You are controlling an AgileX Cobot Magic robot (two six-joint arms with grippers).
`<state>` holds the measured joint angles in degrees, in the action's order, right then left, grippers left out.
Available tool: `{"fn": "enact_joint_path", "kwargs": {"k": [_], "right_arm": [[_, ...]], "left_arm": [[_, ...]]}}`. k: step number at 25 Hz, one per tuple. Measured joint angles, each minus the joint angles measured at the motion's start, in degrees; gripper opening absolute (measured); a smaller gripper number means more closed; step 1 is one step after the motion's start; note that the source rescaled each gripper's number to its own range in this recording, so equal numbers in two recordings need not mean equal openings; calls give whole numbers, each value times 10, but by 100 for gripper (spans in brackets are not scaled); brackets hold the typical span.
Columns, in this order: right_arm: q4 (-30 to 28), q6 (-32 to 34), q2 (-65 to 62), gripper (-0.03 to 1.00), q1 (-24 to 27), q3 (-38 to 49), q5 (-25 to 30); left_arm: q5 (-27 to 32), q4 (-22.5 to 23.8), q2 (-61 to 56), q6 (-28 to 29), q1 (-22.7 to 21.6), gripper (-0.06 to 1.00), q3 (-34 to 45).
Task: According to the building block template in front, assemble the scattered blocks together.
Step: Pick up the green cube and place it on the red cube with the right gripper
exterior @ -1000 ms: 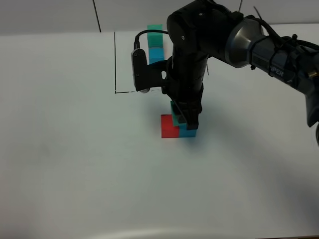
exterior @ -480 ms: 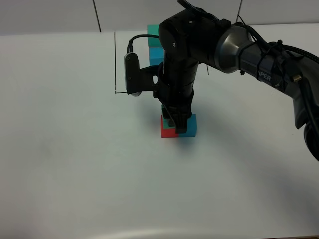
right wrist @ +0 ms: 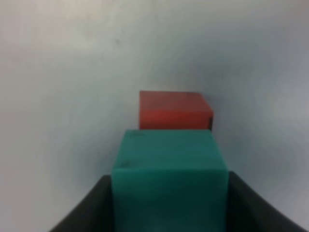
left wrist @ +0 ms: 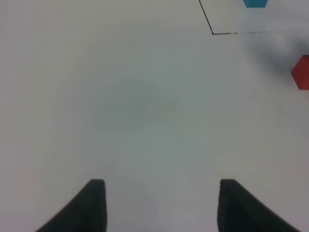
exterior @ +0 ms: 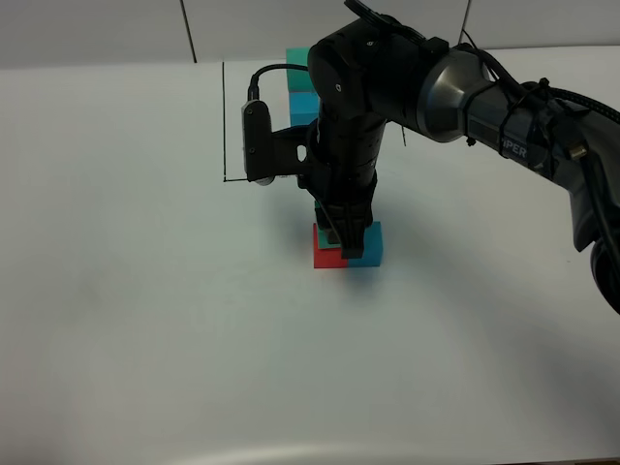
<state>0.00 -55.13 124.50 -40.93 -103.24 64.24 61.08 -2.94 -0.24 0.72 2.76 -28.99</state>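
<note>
My right gripper (exterior: 341, 240) reaches across the middle and is shut on the teal-green cube (right wrist: 169, 169), held low over the red cube (exterior: 325, 256) and the blue cube (exterior: 369, 247), which sit side by side and touch. In the right wrist view the red cube (right wrist: 175, 110) lies just beyond the green one. The arm hides most of the green cube from above. The building block template (exterior: 303, 97), teal-green over blue, stands at the back inside the black drawn lines (exterior: 224, 121). My left gripper (left wrist: 161, 186) is open over bare table, and only the left wrist view shows it.
The white table (exterior: 145, 320) spreads wide to the left and front. A corner of the black lines (left wrist: 212, 33), a blue piece of the template (left wrist: 255, 3) and the red cube (left wrist: 301, 72) show in the left wrist view.
The right arm shifted left with the green cube, from above the blue cube to over the red one, uncovering the blue cube. It has held still for the last half second.
</note>
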Motion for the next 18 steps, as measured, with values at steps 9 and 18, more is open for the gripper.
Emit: {"fn": "enact_joint_path", "kwargs": {"k": [9,18], "right_arm": [[0,-1,0,2,0,0,-4],[12,-1,0,2,4,0,-19]], "left_arm": [[0,0,0,0,0,16,0],[0,0,0,0,0,16,0]]}}
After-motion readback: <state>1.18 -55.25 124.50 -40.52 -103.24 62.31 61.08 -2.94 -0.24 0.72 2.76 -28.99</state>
